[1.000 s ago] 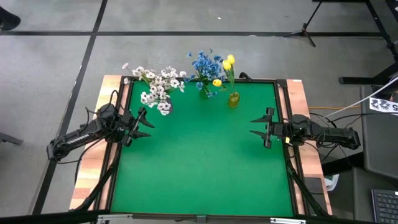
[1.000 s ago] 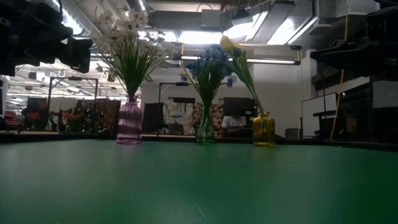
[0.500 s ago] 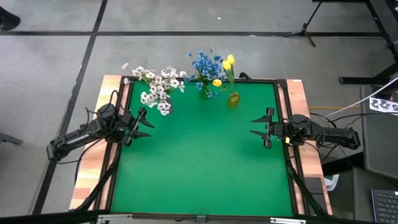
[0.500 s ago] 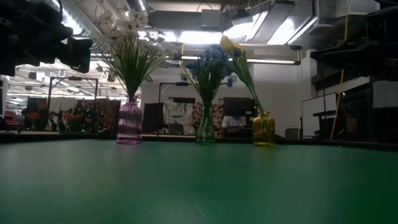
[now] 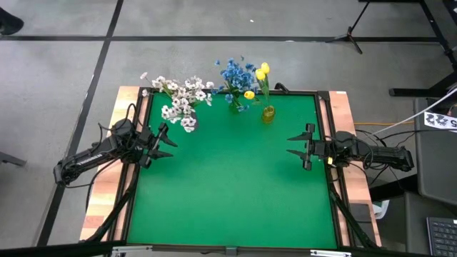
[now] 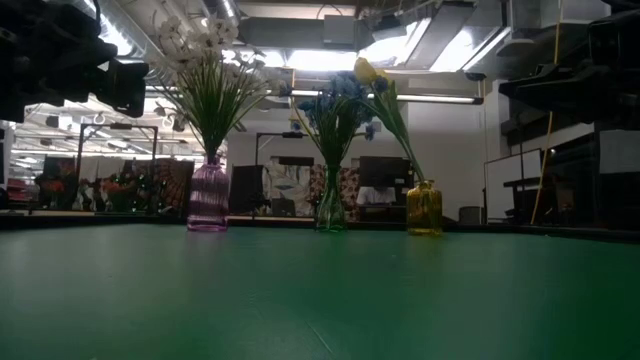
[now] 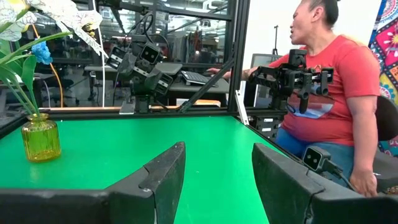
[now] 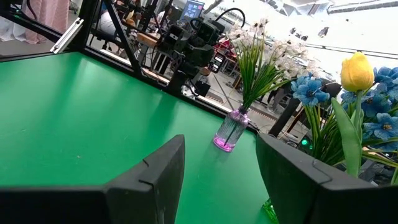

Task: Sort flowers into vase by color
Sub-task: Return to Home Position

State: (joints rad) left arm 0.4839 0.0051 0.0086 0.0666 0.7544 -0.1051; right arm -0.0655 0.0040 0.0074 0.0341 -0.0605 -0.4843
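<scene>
Nothing moved versus the earlier frames: both arms and all three bunches sat in the same spots. On the left edge of the green surface [image 5: 228, 200] the left claw [image 5: 168, 141] was parked, released, fingers spread with nothing between them. At the right edge the right claw [image 5: 290, 145] mirrored it, also released and empty. Both pointed inward, well apart from each other and from the vases. That read as the home pose, so the sort looked finished. Along the far edge the bunches stood one colour per vase: white flowers [image 5: 182, 100] in the purple vase [image 6: 208, 195] on the left, blue flowers [image 5: 234, 73] in the green vase [image 6: 329, 210] in the middle, yellow flowers [image 5: 263, 70] in the yellow vase [image 5: 268, 113] on the right. Narrow necks probably pinned the stems, which is why they stood roughly upright while the heads fanned out. One yellow bud hung over by the blue cluster, so those two bunches crowded up top though their vases stood apart. Every sprig in view was in a vase. Around the rig, a person [image 7: 329, 81] in a red shirt was beyond the right arm, and a tripod stand [image 5: 351, 32] was on the floor behind. Nothing stood between either claw and the vases.
</scene>
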